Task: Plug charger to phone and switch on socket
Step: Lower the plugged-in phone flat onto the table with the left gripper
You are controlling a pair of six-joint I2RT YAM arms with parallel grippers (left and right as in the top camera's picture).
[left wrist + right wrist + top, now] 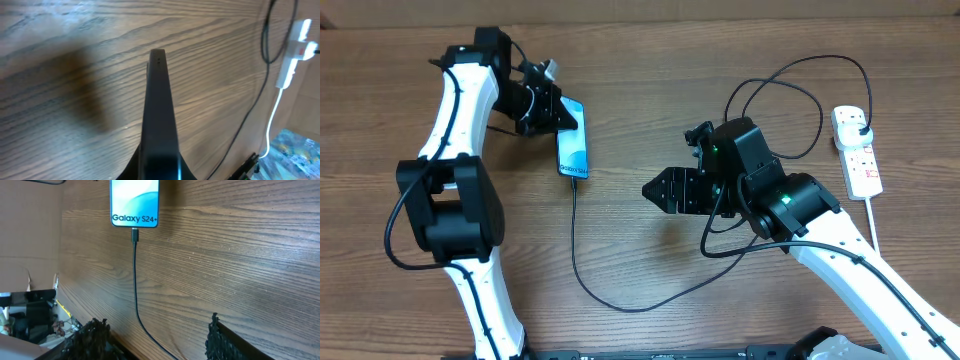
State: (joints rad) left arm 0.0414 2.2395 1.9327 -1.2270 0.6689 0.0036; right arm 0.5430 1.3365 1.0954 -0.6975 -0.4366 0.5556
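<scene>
- While the left gripper [555, 112] shows little of its fingers, they are closed on the top end of the phone [574, 145], left of centre over the table [650, 60], screen lit. The phone is lifted.
- Right gripper [157, 339]: fingers partly open, holding nothing, facing the phone's lower end.
- Charger [135, 280]: its connector [134, 234] sits at the phone's bottom port and appears seated.
- Judgement: plugging looks complete and setting the phone down is the step in hand. The right arm then needs to reach the socket [857, 152], well apart at far right, and press its switch.
- Right wrist best shows the connector joint. Overhead alone shows the cable's run to the plug [860, 124]. Left wrist shows the phone edge-on. No view shows the switch position.
</scene>
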